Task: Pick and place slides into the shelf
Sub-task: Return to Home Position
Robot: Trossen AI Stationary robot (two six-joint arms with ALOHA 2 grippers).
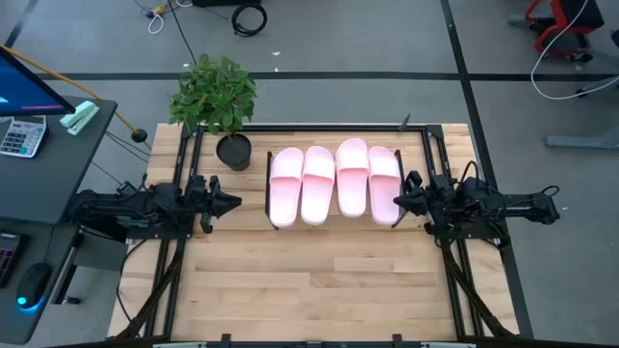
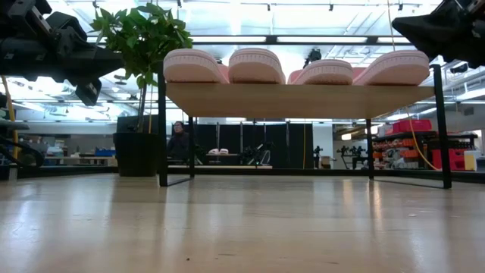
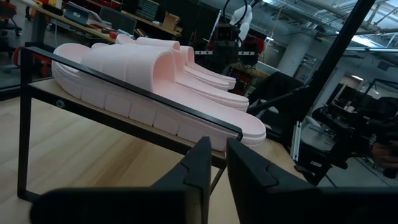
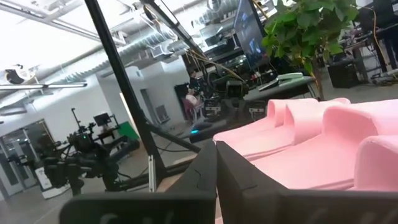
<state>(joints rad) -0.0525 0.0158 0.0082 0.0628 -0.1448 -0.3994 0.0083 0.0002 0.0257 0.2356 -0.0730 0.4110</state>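
Four pale pink slides (image 1: 334, 184) lie side by side on the shelf (image 2: 303, 98), a level light-wood board in a thin black frame near the table's far middle. They also show in the left wrist view (image 3: 155, 81) and the right wrist view (image 4: 323, 143). My left gripper (image 1: 235, 203) is slightly open and hovers left of the shelf, a short gap from its frame, pointing at it (image 3: 219, 168). My right gripper (image 1: 395, 200) is shut at the shelf's right end, right beside the rightmost slide (image 1: 385, 184) and at about the slides' height (image 2: 402, 26). My right gripper comes level from the table's right at the outer side of the rightmost slide (image 4: 292, 168). Its shut tips are so close that I cannot tell whether they touch the foam. The slide lies flat on the shelf board.
A potted plant (image 1: 215, 97) stands at the shelf's far left corner, its black pot (image 1: 233, 152) just beyond my left gripper. Bare wood tabletop (image 1: 319, 280) stretches from the shelf to the near edge. A desk with a calculator (image 1: 21, 135) sits off the table's left.
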